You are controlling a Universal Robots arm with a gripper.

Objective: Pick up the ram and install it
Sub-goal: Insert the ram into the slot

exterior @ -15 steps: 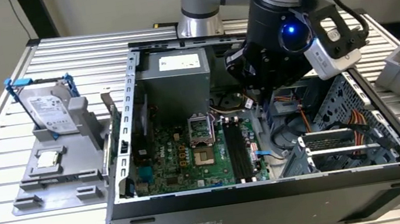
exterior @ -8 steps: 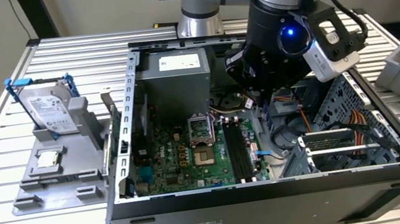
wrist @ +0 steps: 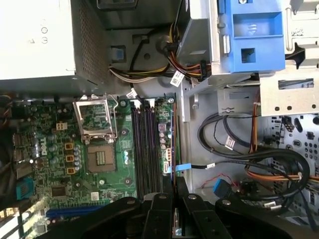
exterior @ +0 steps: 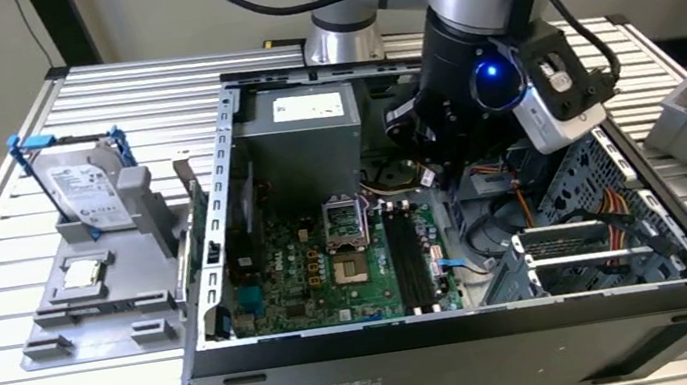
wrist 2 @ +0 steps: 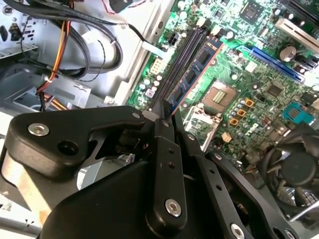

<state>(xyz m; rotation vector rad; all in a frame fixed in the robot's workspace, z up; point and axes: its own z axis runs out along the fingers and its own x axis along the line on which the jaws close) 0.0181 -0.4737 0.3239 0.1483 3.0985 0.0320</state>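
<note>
The ram [wrist 2: 195, 73] is a long thin board with black chips, and my gripper [wrist 2: 167, 115] is shut on its near end. In the second wrist view it reaches out from the fingertips over the long black slots [wrist 2: 182, 55] of the green motherboard [wrist 2: 259, 64], still above them. In the first wrist view the ram [wrist: 174, 144] shows edge-on as a thin dark line running out from the gripper [wrist: 174, 191], beside the slots [wrist: 144, 149]. In the exterior view the arm's wrist [exterior: 489, 81] hangs inside the open computer case [exterior: 472, 336], above the slots [exterior: 412, 262].
A CPU socket [wrist: 102, 159] lies beside the slots. The grey power supply [exterior: 307, 127] fills the case's far end. Bundled cables [wrist: 249, 159] and a blue drive bracket [wrist: 251, 35] crowd the other side. A hard drive [exterior: 94, 192] on a grey stand stands at the exterior view's left.
</note>
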